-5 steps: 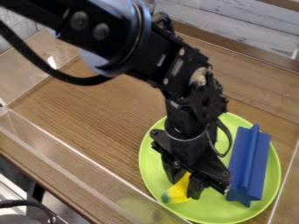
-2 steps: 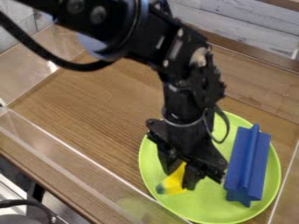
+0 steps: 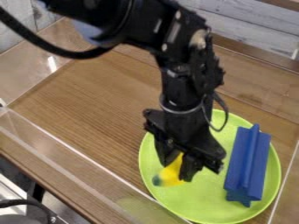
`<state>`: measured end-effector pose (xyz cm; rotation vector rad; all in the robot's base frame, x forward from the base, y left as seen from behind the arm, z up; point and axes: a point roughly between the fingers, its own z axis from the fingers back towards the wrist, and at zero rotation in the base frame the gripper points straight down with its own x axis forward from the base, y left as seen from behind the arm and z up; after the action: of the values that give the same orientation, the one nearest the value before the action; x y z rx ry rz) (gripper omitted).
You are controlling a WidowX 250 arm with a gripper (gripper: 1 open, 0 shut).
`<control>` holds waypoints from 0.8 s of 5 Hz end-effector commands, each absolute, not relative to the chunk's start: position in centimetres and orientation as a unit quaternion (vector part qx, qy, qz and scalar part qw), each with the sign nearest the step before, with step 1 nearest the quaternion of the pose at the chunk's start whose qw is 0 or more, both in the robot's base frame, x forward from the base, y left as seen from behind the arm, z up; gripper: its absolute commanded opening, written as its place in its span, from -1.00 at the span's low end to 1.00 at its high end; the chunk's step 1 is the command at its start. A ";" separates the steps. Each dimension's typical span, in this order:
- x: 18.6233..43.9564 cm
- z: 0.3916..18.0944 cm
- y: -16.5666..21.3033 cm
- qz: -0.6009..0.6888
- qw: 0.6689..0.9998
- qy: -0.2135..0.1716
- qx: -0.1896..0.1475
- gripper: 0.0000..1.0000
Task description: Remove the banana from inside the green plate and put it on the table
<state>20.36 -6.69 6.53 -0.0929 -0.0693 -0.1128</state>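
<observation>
The banana (image 3: 170,175), small and yellow with a greenish tip, hangs just above the left part of the green plate (image 3: 267,199). My gripper (image 3: 184,168) is shut on the banana, its black fingers pointing down over the plate. The black arm reaches in from the upper left. The plate lies on the brown wood-grain table (image 3: 82,105) near the front right corner. Part of the banana is hidden behind the fingers.
A blue ridged block (image 3: 246,164) lies on the right side of the plate, close to my gripper. Low clear acrylic walls (image 3: 59,171) run along the table's front and left edges. Bare wood stretches left of the plate and behind it.
My gripper has risen and drifted slightly left with the banana in it, lifting the banana off the plate surface. The blue block has not moved.
</observation>
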 end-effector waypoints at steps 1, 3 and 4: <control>21.4 9.1 -6.2 -0.055 0.996 -0.059 -0.046 -1.00; 22.4 14.3 -3.2 -0.039 0.997 -0.066 -0.021 -1.00; 23.3 15.9 -0.3 -0.035 0.996 -0.079 -0.010 -1.00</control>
<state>22.74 -0.38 14.52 -0.0267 -0.1024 -0.0626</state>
